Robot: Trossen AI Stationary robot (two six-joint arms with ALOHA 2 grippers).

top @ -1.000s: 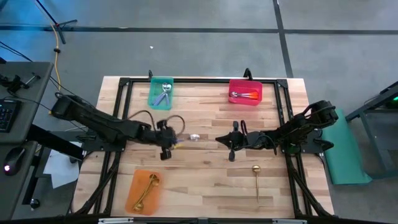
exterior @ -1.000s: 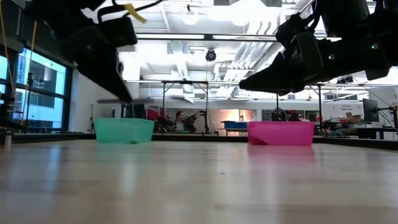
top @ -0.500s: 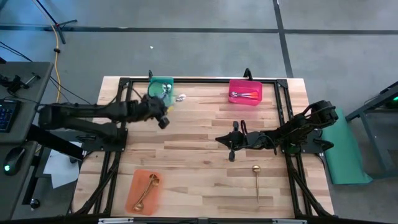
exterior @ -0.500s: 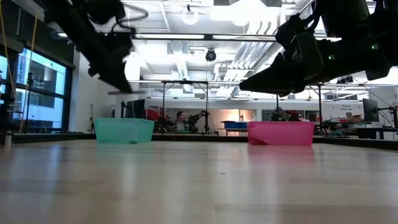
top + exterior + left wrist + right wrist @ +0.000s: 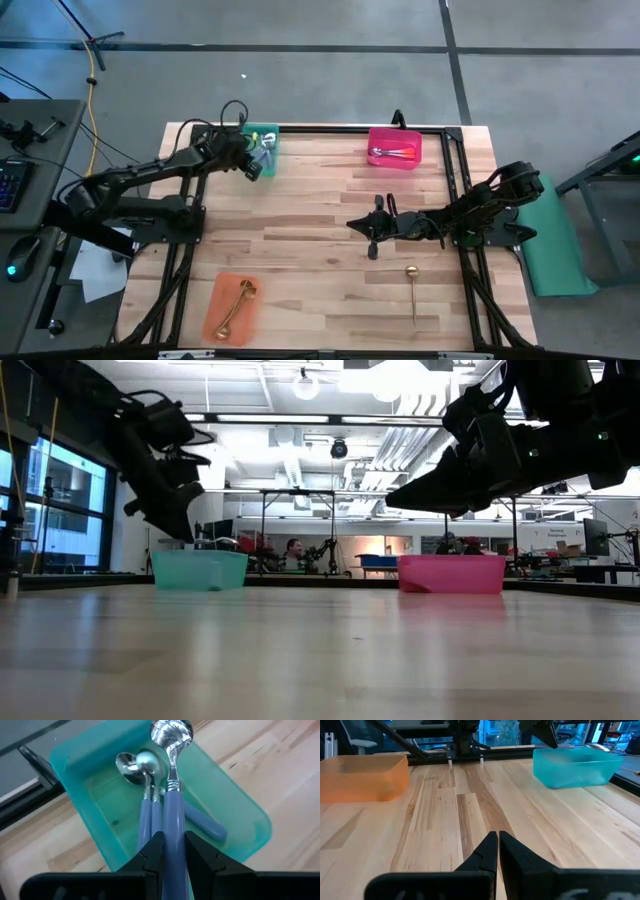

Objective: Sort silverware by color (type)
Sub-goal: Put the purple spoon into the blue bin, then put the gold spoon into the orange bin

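My left gripper [image 5: 254,161] [image 5: 172,842] hangs over the teal bin [image 5: 247,150] at the table's far left, shut on a spoon with a lavender-blue handle and a silver bowl [image 5: 171,733]. Three more lavender-blue spoons [image 5: 146,795] lie in that bin [image 5: 97,795]. A gold spoon [image 5: 412,291] lies flat on the table near the right edge. My right gripper [image 5: 372,237] [image 5: 498,849] hovers shut above the table's middle right, touching nothing. My left gripper pinches the spoon's lavender-blue handle [image 5: 173,822] between its two fingers, slanting down from the table's near left. The spoon runs on ahead of the fingers, in line with them. It is lifted clear, its bowl out over the teal bin's far part.
A pink bin [image 5: 395,148] at the far edge holds orange-handled spoons. An orange bin [image 5: 232,308] at the near left holds a gold spoon. Black frame rails run along the table's edges. Bare wood lies between the bins.
My left gripper has carried the lavender-blue spoon from the table's middle toward the far left, swinging round and coming over the teal bin. It has stayed shut on the handle. The right arm has kept still.
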